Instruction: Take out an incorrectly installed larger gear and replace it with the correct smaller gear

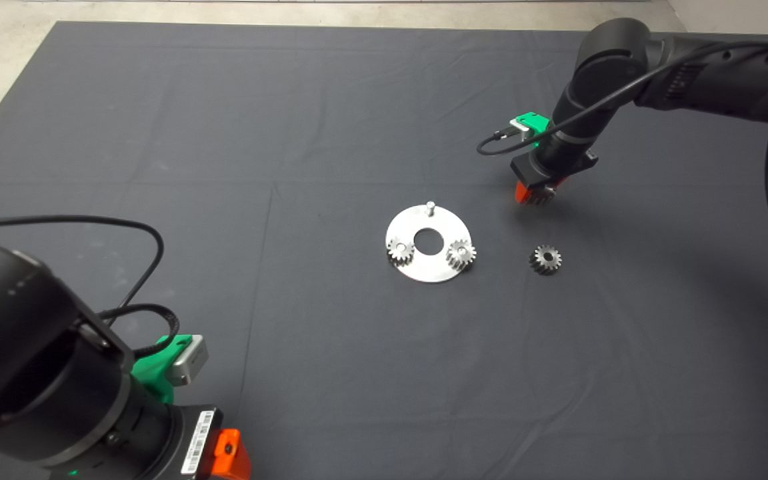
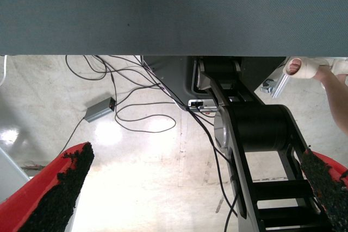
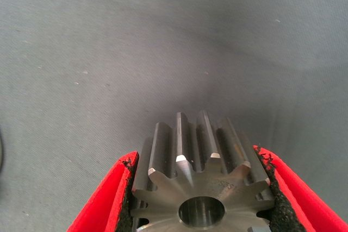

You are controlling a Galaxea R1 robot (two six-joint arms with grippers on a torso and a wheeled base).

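My right gripper (image 1: pixel 536 195) is shut on the larger gear (image 3: pixel 190 156), a tall steel gear with coarse teeth and a centre hole, over the mat behind and to the right of the round steel plate (image 1: pixel 429 272). The plate carries two small gears (image 1: pixel 401 251) (image 1: pixel 461 253) and a bare peg (image 1: pixel 429 207) at its far edge. The smaller gear (image 1: pixel 545 259) lies loose on the mat to the right of the plate. My left gripper (image 1: pixel 227 453) is parked at the lower left, its fingers (image 2: pixel 60 188) wide apart and empty.
The dark mat (image 1: pixel 331 120) covers the table. The left wrist view shows the floor beyond the mat with cables (image 2: pixel 136 112), a small grey box (image 2: pixel 99 109), the robot's base (image 2: pixel 255 129) and a person's foot (image 2: pixel 304 69).
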